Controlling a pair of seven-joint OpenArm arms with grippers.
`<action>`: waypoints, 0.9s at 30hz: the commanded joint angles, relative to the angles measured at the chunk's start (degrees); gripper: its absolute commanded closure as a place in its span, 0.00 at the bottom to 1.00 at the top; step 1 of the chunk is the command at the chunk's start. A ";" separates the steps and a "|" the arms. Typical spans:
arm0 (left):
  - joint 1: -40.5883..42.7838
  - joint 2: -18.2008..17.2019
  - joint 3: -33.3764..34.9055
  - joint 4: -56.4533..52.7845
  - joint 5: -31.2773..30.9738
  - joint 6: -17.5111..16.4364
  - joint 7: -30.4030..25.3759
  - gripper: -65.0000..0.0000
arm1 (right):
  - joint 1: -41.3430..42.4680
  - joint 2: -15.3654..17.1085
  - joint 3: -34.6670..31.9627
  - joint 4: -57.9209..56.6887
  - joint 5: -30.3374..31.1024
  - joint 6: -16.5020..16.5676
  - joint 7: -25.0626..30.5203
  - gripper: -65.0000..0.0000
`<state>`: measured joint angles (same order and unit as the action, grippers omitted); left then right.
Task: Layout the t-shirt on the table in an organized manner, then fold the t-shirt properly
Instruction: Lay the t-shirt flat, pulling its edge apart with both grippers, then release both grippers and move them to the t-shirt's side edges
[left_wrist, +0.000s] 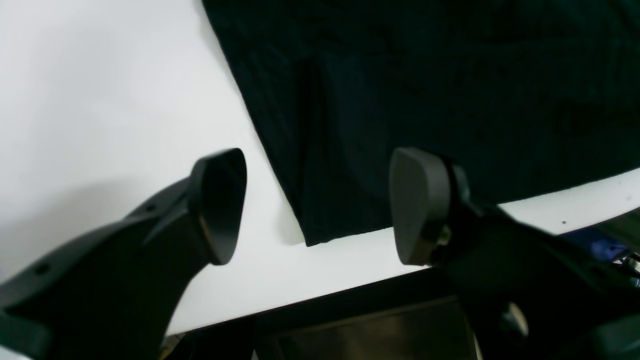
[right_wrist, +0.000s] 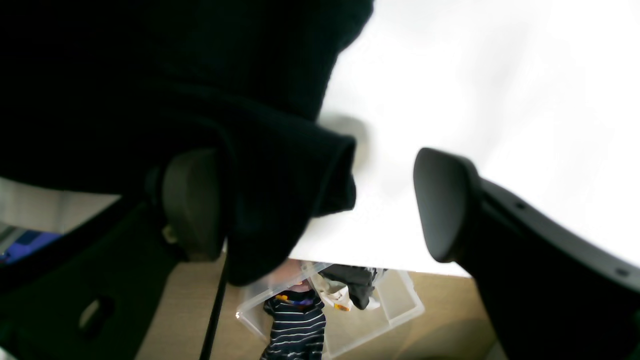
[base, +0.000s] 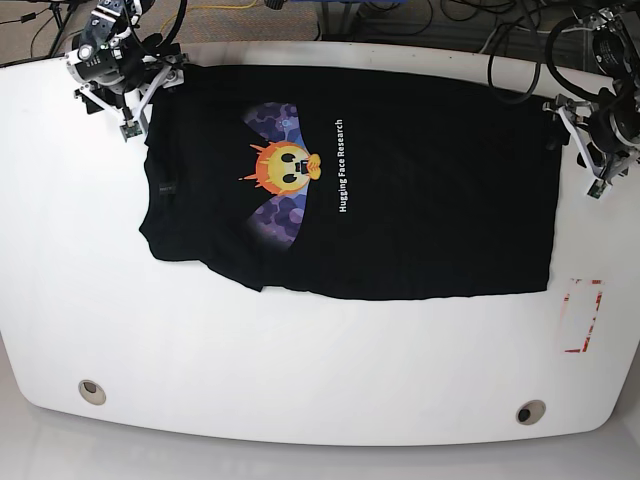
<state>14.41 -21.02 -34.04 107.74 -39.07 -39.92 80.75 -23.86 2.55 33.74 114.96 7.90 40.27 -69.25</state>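
T-shirt (base: 400, 200): lay print-up across table (base: 300, 370), far edge. Left gripper (left_wrist: 315, 205), right gripper (right_wrist: 320, 200): jaws parted, gripping nothing. Risk noted: sleeve fold draped against right finger could have snagged and dragged on withdrawal.

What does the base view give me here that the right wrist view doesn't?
Only the base view shows the t-shirt's printed face and lettering, the left gripper near its hem corner, the red-and-white tape rectangle and both grommet holes.

Only the right wrist view shows a clear bin of clothes on the floor.

Both show black cloth, the white table and the open right gripper.
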 joint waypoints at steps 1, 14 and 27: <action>-0.66 -1.18 -1.61 0.87 -0.54 -0.08 -0.75 0.35 | -0.10 0.93 1.91 1.13 3.66 -0.27 0.37 0.17; -6.99 -1.36 -3.19 0.78 -0.18 -0.08 -0.75 0.35 | 5.53 3.92 5.78 0.87 25.37 -0.27 -6.39 0.17; -15.16 -1.01 -3.28 -2.73 0.78 -0.08 -0.75 0.35 | 16.78 4.71 5.60 -0.28 25.37 -0.27 -8.06 0.17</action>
<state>0.69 -21.02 -37.01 105.27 -38.09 -39.94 80.79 -8.23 6.07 39.00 113.84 32.45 39.90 -77.17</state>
